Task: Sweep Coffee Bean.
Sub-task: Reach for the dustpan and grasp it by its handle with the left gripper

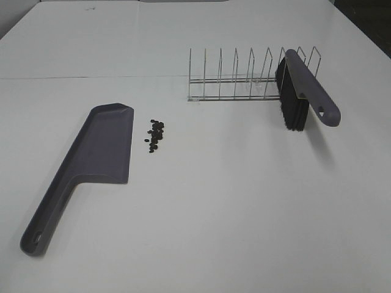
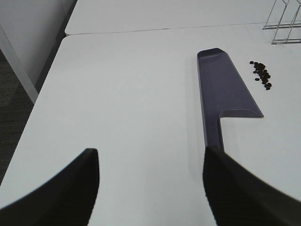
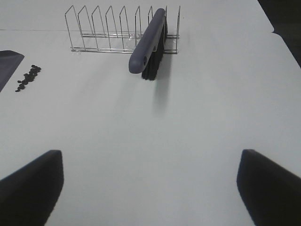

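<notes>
A cluster of tiny dark coffee beans (image 1: 155, 134) lies on the white table just right of the grey dustpan (image 1: 101, 149), whose long handle runs toward the front left. The beans (image 2: 262, 75) and dustpan (image 2: 225, 89) also show in the left wrist view; the beans (image 3: 28, 77) show in the right wrist view. A grey brush (image 1: 308, 91) with black bristles rests in the wire rack (image 1: 235, 78) at its right end, handle sticking out; it shows in the right wrist view (image 3: 149, 42). My left gripper (image 2: 150, 188) and right gripper (image 3: 150, 186) are open and empty, both back from these things.
The wire rack (image 3: 108, 28) stands at the back of the table with several upright loops. A seam between two table tops (image 1: 91, 77) runs across the back. The table's left edge (image 2: 44, 89) drops to dark floor.
</notes>
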